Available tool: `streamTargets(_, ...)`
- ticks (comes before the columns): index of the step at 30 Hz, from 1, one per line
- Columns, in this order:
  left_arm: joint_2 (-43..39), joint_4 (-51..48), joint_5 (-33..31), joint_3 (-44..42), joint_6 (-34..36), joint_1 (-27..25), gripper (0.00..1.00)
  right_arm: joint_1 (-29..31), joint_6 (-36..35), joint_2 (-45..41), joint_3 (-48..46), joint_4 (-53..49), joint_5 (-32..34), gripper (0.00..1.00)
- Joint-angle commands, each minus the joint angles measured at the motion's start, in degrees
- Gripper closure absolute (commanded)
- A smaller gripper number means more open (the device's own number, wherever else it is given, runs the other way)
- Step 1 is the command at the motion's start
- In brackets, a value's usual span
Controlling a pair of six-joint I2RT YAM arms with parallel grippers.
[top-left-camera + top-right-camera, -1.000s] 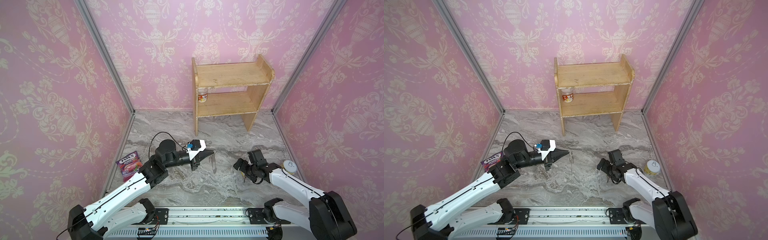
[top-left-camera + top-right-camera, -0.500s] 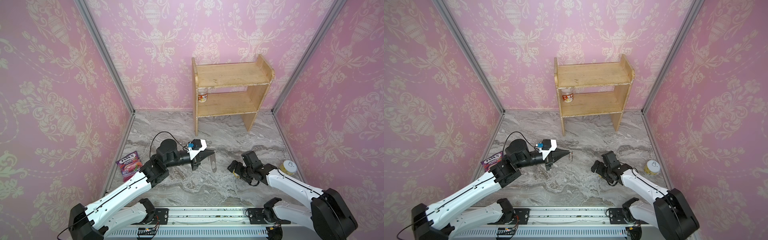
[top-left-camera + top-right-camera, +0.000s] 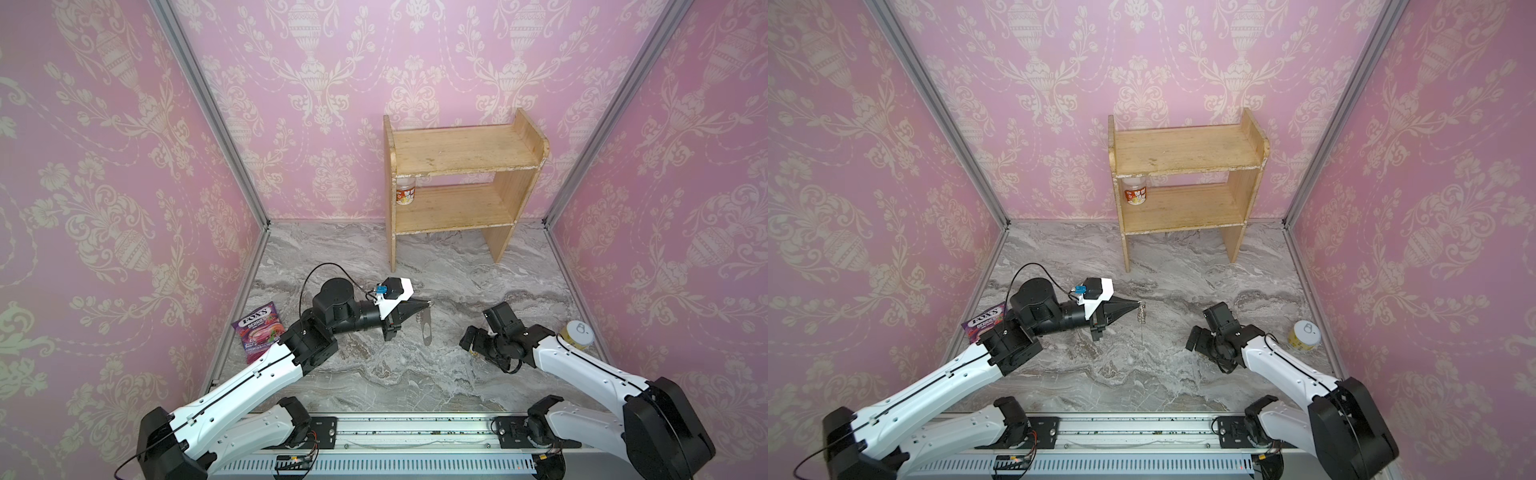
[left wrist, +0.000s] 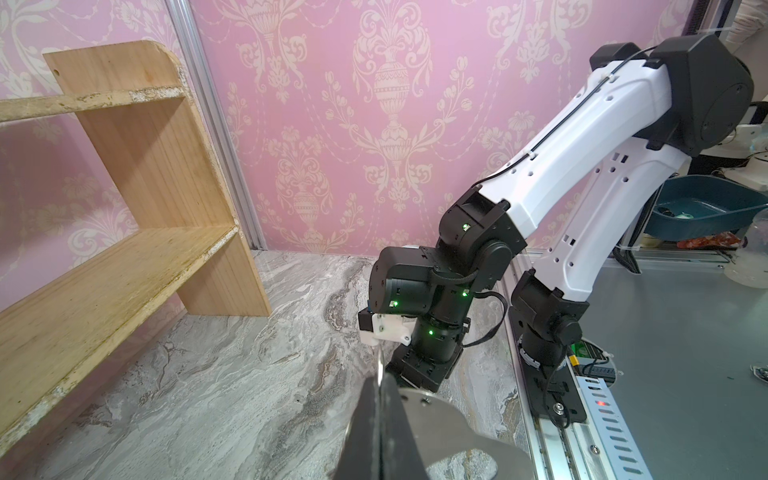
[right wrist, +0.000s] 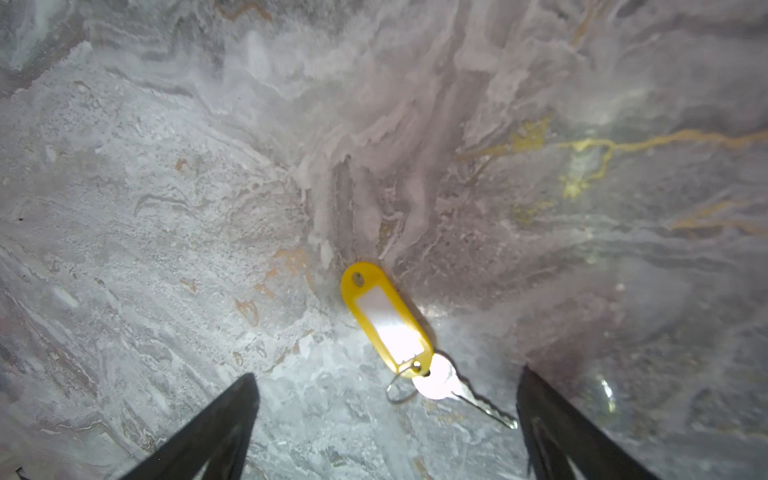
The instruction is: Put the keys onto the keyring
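Left gripper: clenched on the keyring, which hangs below its tips. Right gripper: jaws spread wide over the keys, flat on the marble floor. Around: wooden shelf holding a jar, candy bag, tin.

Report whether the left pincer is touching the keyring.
Touching. The left wrist view shows the left pincer shut on the edge of the keyring.

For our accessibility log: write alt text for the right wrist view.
A yellow key tag with a white label window lies flat on the grey marble tabletop, joined by a small ring to a silver key. The right arm's dark fingers stand wide open, one on each side of the key.
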Motion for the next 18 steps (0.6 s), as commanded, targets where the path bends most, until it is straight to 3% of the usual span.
streamTargets(1,-0.7,0.0,-0.7,2.2,-0.3,0.4,1.0,1.1,1.0,0.3,-2.1,0.3,-4.5,0.03)
streamTargets(13,-0.3,0.6,-0.6,2.4,0.0,0.4,1.0,8.7,7.5,5.1,-0.1,7.1,-9.7,0.06)
streamTargets(18,-0.7,-0.5,-0.9,2.8,0.5,0.4,1.0,9.6,-2.0,6.7,7.1,-2.9,-7.9,0.08)
